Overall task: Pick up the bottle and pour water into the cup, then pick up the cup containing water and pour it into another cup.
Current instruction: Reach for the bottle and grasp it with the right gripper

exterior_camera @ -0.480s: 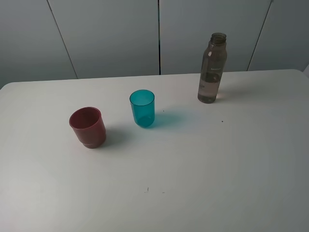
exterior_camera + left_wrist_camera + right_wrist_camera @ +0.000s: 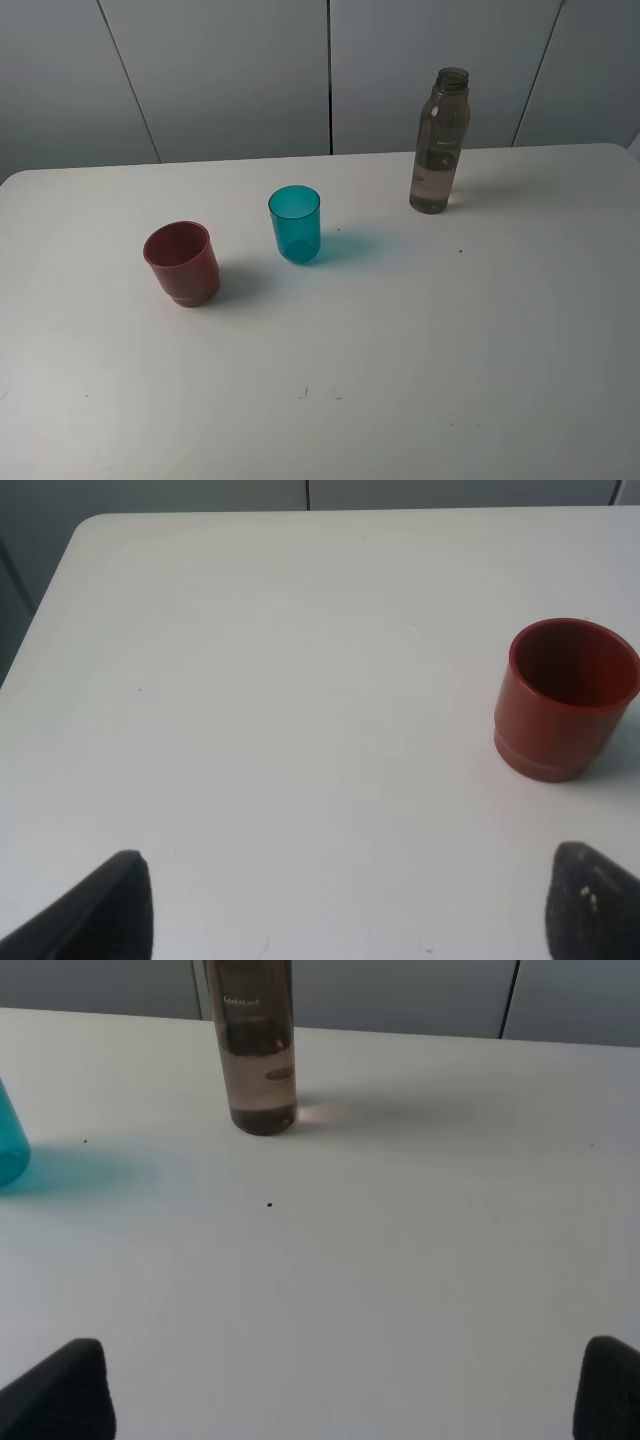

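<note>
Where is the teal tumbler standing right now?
In the exterior high view, the teal tumbler stands upright left of centre, between the maroon cup on its left and the grey bottle farther back right, touching neither.

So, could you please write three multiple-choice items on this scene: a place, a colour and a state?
1. What stands between the red cup and the bottle? A) the teal cup B) a plate C) a spoon
2. What colour is the wider cup? A) yellow B) dull red C) white
3. How is the bottle? A) lying down B) upright, capped C) upright, uncapped
Answers: 1 A, it sits between them in the high view; 2 B, its mouth is broader than the teal one's; 3 C, its open neck shows.
</note>
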You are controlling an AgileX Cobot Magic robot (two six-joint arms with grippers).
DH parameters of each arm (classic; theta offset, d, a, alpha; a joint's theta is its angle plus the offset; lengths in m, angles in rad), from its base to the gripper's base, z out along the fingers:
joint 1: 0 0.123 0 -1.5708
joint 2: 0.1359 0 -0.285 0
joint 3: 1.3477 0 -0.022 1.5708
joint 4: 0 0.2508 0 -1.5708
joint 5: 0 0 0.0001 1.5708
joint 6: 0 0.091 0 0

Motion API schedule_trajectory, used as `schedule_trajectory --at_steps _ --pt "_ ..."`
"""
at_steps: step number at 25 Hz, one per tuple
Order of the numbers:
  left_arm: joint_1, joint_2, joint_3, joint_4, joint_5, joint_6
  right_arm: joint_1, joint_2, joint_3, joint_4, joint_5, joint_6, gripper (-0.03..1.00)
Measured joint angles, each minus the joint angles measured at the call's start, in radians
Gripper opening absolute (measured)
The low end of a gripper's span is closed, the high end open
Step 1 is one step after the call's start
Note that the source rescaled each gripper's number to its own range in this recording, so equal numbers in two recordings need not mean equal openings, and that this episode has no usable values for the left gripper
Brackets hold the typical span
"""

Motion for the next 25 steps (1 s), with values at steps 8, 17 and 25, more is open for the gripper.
schedule_trajectory --at_steps 8,17,25 --pt "0.0 0.0 0.0 0.0 0.0 0.0 0.0 0.0 0.0 0.0 0.0 0.0 1.0" --pt "0.0 0.0 0.0 0.0 0.0 0.004 0.0 0.0 0.0 0.0 0.0 0.0 1.0" --pt "0.0 0.0 0.0 0.0 0.0 0.004 0.0 0.0 0.0 0.0 0.0 0.0 1.0"
